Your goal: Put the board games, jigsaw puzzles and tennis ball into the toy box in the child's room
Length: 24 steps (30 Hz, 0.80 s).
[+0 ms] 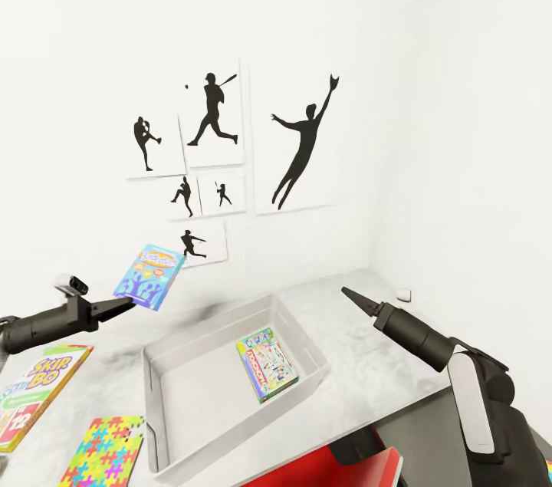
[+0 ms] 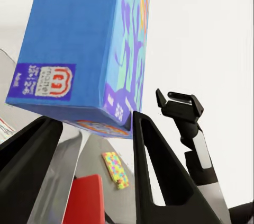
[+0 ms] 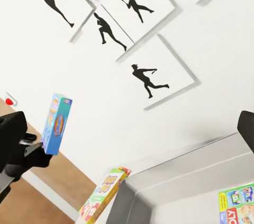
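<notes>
My left gripper (image 1: 129, 302) is shut on the lower edge of the small blue board game (image 1: 150, 275), holding it in the air above the table, left of the toy box's far corner. In the left wrist view the blue box (image 2: 79, 44) stands between the two black fingers (image 2: 159, 176). The light-grey toy box (image 1: 165, 380) holds the green-edged board game (image 1: 266, 364). The SKIP-BO game (image 1: 34, 393) and a jigsaw puzzle (image 1: 103, 452) lie on the table (image 1: 360, 364) to its left. My right gripper (image 1: 351, 295) hangs open and empty to the right of the box.
Black sports-silhouette pictures (image 1: 211, 111) hang on the white wall behind the table. A red object (image 1: 368, 468) sits below the table's near edge. The small white thing (image 1: 404, 293) near the table's far right is part of my right arm's wrist camera. A red round button (image 3: 9, 100) is on the wall.
</notes>
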Tool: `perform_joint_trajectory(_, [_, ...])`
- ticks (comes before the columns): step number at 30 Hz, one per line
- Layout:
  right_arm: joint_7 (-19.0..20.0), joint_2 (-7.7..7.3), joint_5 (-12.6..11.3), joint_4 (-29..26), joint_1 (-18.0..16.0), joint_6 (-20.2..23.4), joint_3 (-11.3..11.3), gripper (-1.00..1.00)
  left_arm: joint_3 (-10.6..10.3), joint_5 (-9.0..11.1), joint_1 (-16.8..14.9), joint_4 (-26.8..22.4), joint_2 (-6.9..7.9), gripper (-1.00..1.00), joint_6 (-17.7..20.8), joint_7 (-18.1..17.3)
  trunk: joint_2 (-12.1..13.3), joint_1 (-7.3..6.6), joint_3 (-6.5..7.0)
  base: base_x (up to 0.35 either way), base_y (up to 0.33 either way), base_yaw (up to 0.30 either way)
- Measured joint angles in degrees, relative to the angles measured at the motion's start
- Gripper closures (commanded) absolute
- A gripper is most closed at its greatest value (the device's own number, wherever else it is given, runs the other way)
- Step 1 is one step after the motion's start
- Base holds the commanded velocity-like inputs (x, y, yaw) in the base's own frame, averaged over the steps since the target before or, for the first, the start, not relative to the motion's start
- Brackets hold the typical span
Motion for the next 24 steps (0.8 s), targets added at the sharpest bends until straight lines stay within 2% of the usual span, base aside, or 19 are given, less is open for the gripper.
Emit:
perform_joint_trajectory(4, [0.18, -0.03, -0.03, 0.07, 0.0, 0.04, -0.38, -1.0, -0.18, -0.11, 0.0, -0.2, -2.25, 1.0, 0.1, 0.03, 0.0, 0.0, 0.0, 0.0, 0.0, 0.0])
perform_joint_trajectory(5, [0.24, -0.05, -0.05, 0.08, 0.0, 0.07, -0.66, -1.0, -0.25, -0.32, 0.01, -0.23, -3.06, 1.0, 0.13, 1.25, 0.0, 0.0, 0.0, 0.0, 0.0, 0.0])
perform_joint_trajectory(12, [0.6, -0.41, -0.18, 0.09, 0.0, 0.27, -2.23, -1.0, -0.37, -0.88, 0.18, -0.7, -10.31, 1.0, 0.44, 15.0, 0.0, 0.0, 0.0, 0.0, 0.0, 0.0])
perform_joint_trajectory(15, [0.68, -0.91, -0.33, 0.08, 0.0, 0.37, -3.23, -1.0, -0.37, -0.81, 0.51, -0.8, -11.42, 1.0, 0.57, 17.16, 0.0, 0.0, 0.0, 0.0, 0.0, 0.0])
perform_joint_trajectory(18, [0.71, -1.09, -0.48, 0.08, -0.01, 0.38, -3.63, -1.0, -0.37, -0.74, 1.72, -1.42, -11.79, 1.0, 0.61, 17.95, 0.0, 0.0, 0.0, 0.0, 0.0, 0.0])
perform_joint_trajectory(24, [0.73, -1.17, -0.41, 0.08, -0.01, 0.37, -3.8, -1.0, -0.31, -0.38, 5.47, -7.53, -11.95, 1.0, 0.81, 18.26, -0.01, 0.0, 0.0, 0.0, 0.0, 0.0])
